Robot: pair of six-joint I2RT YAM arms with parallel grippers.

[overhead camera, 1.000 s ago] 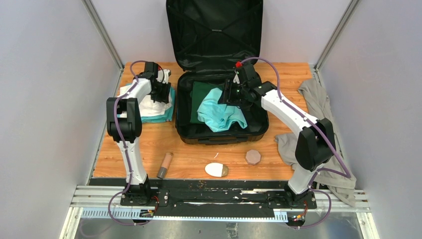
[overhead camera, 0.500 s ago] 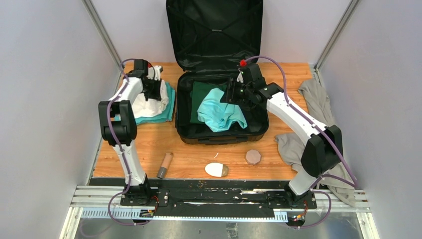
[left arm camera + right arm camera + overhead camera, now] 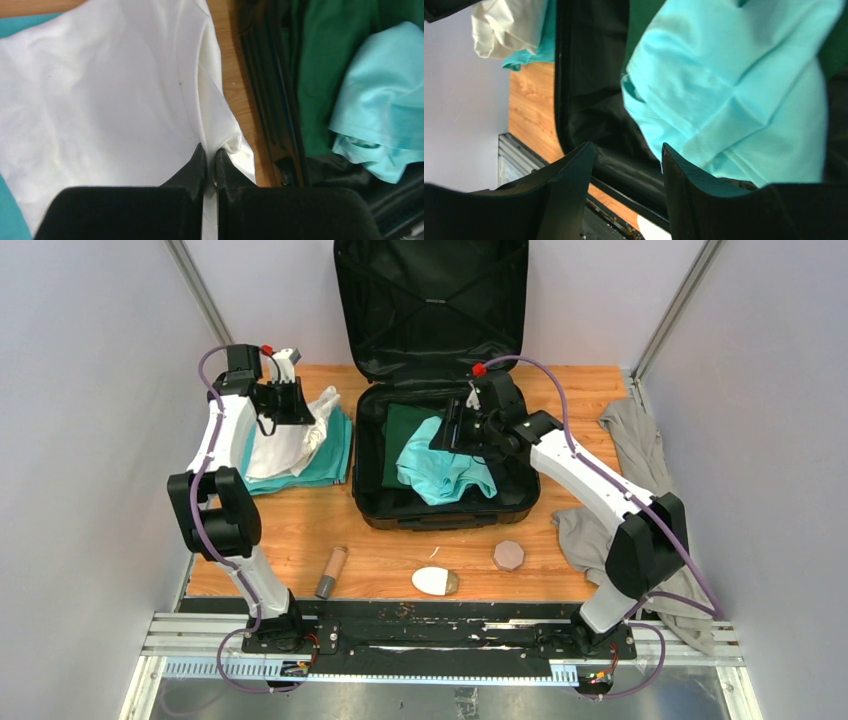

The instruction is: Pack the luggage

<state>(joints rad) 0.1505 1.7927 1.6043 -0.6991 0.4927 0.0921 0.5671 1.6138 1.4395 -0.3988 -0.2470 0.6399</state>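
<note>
Our left fingers (image 3: 204, 162) are clenching on a fold at the edge of the white shirt (image 3: 110, 95), with the cloth pinched between the two tips and draping away from them. We are holding that fold up above the table (image 3: 300, 530), to the left of the luggage (image 3: 450, 512). The rest of the white shirt is lying on a teal garment (image 3: 328, 455) spread on the wood.

Our right fingers (image 3: 446, 432) are standing apart, gripping nothing, and we are hovering them over the light aqua shirt (image 3: 734, 90) inside the luggage. That aqua shirt is lying crumpled on top of a dark green garment (image 3: 404, 428) in the base.

The luggage is sitting open at the far middle of the table, with its base flat on the wood between our two arms and its lid (image 3: 430, 300) standing upright at the back. To the right of it, a grey garment (image 3: 625, 445) is lying along the right edge of the table. Near the front edge, a brown tube (image 3: 331, 572), a white oval object (image 3: 433, 581) and a brown octagonal piece (image 3: 509, 555) are lying apart from one another.
</note>
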